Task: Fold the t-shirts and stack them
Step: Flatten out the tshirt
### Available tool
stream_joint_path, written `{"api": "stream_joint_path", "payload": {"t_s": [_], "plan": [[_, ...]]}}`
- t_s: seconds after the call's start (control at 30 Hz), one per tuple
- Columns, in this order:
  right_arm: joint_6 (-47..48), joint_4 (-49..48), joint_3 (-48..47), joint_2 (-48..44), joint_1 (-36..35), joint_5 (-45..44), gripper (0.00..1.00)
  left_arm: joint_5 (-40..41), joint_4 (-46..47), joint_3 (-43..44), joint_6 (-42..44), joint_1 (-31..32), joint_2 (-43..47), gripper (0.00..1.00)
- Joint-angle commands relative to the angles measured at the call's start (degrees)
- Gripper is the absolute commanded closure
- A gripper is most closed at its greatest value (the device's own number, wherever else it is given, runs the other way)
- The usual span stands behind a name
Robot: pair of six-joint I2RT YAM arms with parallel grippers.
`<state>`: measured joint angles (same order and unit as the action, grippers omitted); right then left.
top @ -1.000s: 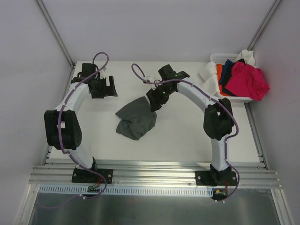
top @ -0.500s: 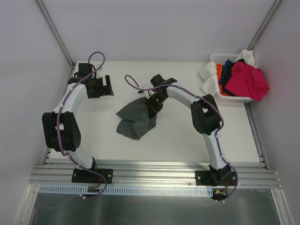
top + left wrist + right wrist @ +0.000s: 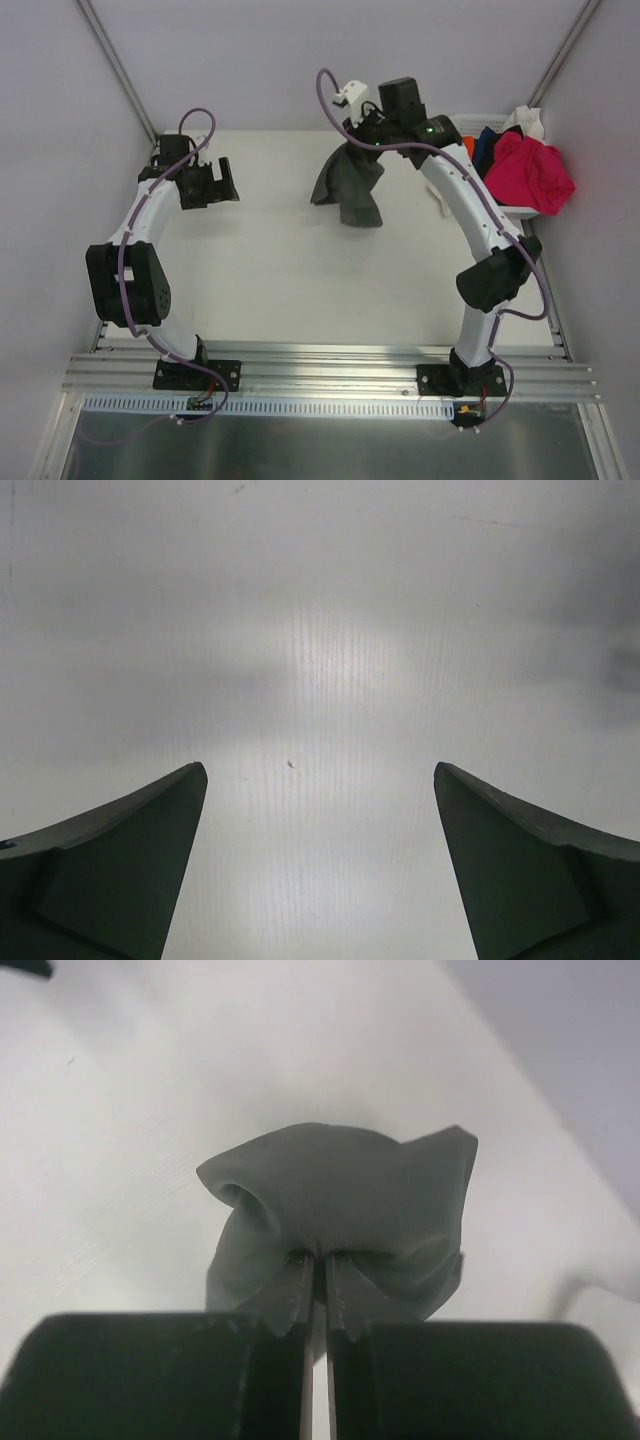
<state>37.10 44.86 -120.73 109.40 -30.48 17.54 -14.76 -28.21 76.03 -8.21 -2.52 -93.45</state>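
A dark charcoal grey t-shirt point(image 3: 352, 182) hangs bunched in the air over the far middle of the table, and my right gripper point(image 3: 362, 140) is shut on its top. The right wrist view shows the grey t-shirt point(image 3: 340, 1190) pinched between the shut jaws of the right gripper point(image 3: 320, 1258). My left gripper point(image 3: 210, 183) stands open over the far left of the table. In the left wrist view the left gripper point(image 3: 320, 775) has only bare table between its fingers. More t-shirts, magenta-pink point(image 3: 530, 172), navy point(image 3: 487, 145), orange point(image 3: 469, 152) and white point(image 3: 528, 120), lie heaped in the basket.
A white plastic basket point(image 3: 510, 210) sits at the far right corner of the white table point(image 3: 300, 290). Grey walls close in the left, back and right sides. An aluminium rail point(image 3: 330, 375) runs along the near edge, where both arm bases are bolted.
My right gripper shut on the grey t-shirt and lifted it off the table, up and toward the far side. The left gripper opened a little wider and shifted slightly left.
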Motion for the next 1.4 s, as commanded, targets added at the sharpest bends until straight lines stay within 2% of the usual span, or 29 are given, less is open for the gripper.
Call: {"api": "stream_joint_path", "payload": {"t_s": [0.0, 0.1, 0.2, 0.3, 0.33, 0.4, 0.47, 0.5, 0.57, 0.67, 1.0, 1.13, 1.37], "plan": [[-1.1, -4.2, -3.0, -1.8, 1.9, -7.9, 0.99, -3.0, 1.0, 3.8, -0.7, -1.7, 1.1, 0.01], [-1.2, -3.6, -2.8, -1.0, 1.8, -8.3, 0.99, 0.3, 1.0, 5.6, -1.5, -2.2, 0.1, 0.01], [-1.5, 1.4, -4.1, 0.5, -1.2, 4.3, 1.0, 1.8, 1.0, 7.5, -1.0, -3.4, -1.3, 0.01], [-6.2, 1.5, -5.1, 1.9, -5.6, 10.0, 0.98, 2.0, 0.9, 9.7, -1.0, -4.6, -2.4, 0.01], [-6.8, 1.9, -6.3, 2.8, -6.9, 12.6, 0.9, 2.0, 0.9, 10.6, -0.9, -4.9, -2.6, 0.01], [-5.9, 3.1, -5.8, 2.6, -7.7, 12.3, 0.72, 2.3, 0.8, 11.6, -0.7, -5.0, -3.2, 0.01], [-4.1, 2.8, 0.3, 0.0, -7.6, 8.5, 0.38, 2.2, 0.7, 12.5, -0.8, -5.2, -3.8, 0.01], [-1.9, 2.8, 2.4, -0.5, -6.6, 6.1, 0.36, 2.0, 0.6, 12.7, -0.8, -5.2, -4.0, 0.01], [-1.8, 2.6, 7.3, -0.7, -4.4, 6.8, 0.36, 1.8, 0.7, 12.7, -1.2, -5.2, -4.3, 0.01], [-3.4, 2.3, 8.1, 2.6, -1.9, 7.8, 0.36, 1.6, 0.7, 12.4, -1.3, -5.2, -4.7, 0.01], [-4.5, 3.2, -1.3, 18.9, -3.1, 10.1, 0.4, 1.8, 0.7, 11.8, -1.0, -5.3, -4.4, 0.01], [-5.6, 3.8, -0.7, 20.2, -4.4, 15.5, 0.41, 2.3, 0.5, 11.0, -0.4, -5.4, -4.0, 0.01], [-6.3, 3.7, 1.0, 20.8, -6.3, 19.2, 0.43, 1.5, 0.3, 10.2, -0.7, -5.5, -5.0, 0.01]]}}
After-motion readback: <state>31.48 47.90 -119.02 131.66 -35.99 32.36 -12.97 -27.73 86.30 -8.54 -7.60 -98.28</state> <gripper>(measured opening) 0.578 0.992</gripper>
